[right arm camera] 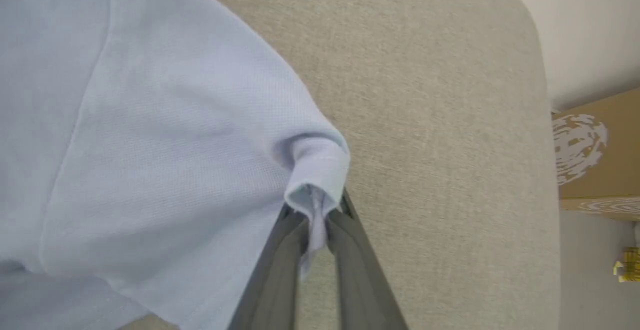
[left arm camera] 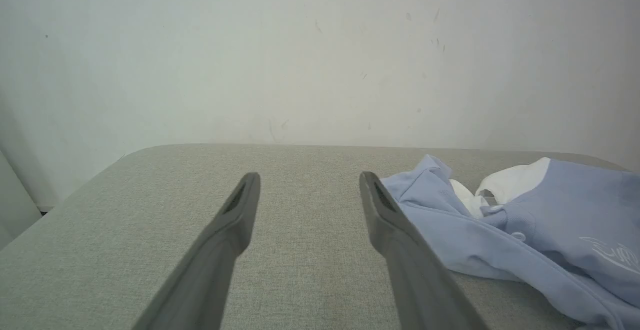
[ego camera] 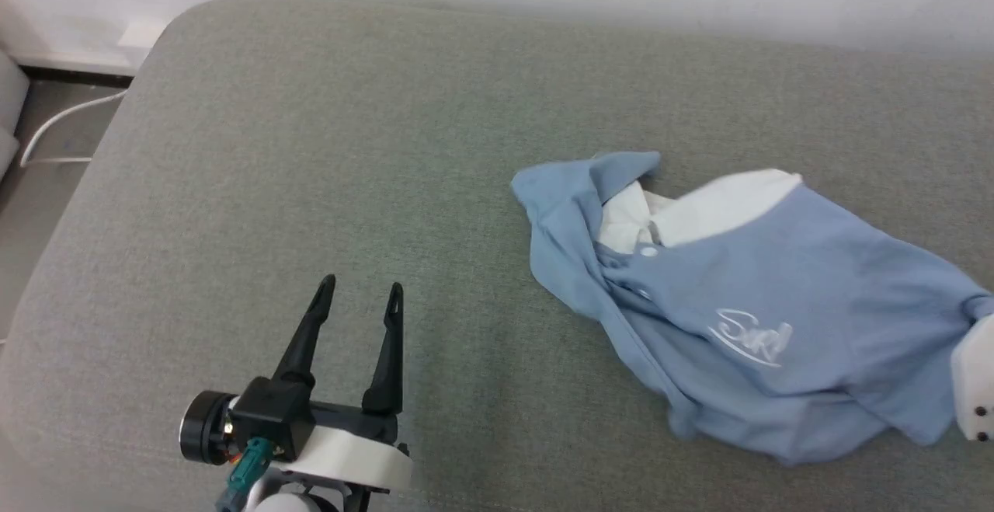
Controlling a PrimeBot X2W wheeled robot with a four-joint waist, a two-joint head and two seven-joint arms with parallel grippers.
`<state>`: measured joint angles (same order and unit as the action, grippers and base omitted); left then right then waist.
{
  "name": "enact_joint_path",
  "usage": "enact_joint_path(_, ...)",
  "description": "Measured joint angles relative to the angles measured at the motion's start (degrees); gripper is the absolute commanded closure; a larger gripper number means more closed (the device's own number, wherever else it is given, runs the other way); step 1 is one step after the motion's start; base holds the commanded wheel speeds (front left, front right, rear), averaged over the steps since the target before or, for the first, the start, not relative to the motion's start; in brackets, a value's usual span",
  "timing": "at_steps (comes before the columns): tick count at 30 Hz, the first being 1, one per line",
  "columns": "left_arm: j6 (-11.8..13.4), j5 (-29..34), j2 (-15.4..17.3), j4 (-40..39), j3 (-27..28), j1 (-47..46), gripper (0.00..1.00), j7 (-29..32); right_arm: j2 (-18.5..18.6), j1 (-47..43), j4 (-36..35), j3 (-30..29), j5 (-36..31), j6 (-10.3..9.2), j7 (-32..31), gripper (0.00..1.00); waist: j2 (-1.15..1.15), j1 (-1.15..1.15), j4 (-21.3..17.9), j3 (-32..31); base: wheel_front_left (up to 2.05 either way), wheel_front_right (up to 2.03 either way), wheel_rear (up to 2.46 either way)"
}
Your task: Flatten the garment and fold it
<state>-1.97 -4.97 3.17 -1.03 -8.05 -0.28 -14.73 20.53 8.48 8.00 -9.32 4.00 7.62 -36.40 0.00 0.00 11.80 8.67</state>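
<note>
The garment, a light blue polo with a white collar and white script on the chest, lies crumpled on the right part of the grey cushion. In the right wrist view my right gripper is shut on a bunched edge of the garment, a fold of cloth pinched between the two dark fingers. The head view shows just a pale part of that arm at the garment's right end. My left gripper hovers open over bare cushion left of the garment, nothing between its fingers.
The cushion's rounded left edge drops to a floor with a white cable. A pale wall stands behind the cushion. Beyond the cushion's edge in the right wrist view stands a cardboard box.
</note>
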Motion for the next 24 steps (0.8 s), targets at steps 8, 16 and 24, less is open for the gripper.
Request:
enact_joint_path(8, -0.1, -0.63, -0.03, -0.24, -1.44, -0.12, 0.0, 0.0, 1.32, 0.35, 6.59, -0.76, -3.69, -0.01, 7.15, 0.0, 0.0, 0.0, -2.22, -0.32, 0.0, 0.0, 0.0)
enact_joint_path(16, -2.15, -2.5, -0.03, 5.73, -3.13, -3.42, 0.0, 0.03, -5.7, 1.7, 1.4, -0.45, -3.48, -0.01, 17.16, 0.0, 0.0, 0.0, -5.54, -0.5, 0.0, 0.0, 0.0)
enact_joint_path(24, -4.46, -1.69, 1.29, 17.33, -8.18, -18.18, 0.0, 14.97, -10.87, -2.22, -8.29, 1.68, -1.98, -0.01, 19.87, 0.0, 0.0, 0.0, -10.13, 0.99, 0.0, 0.0, 0.0)
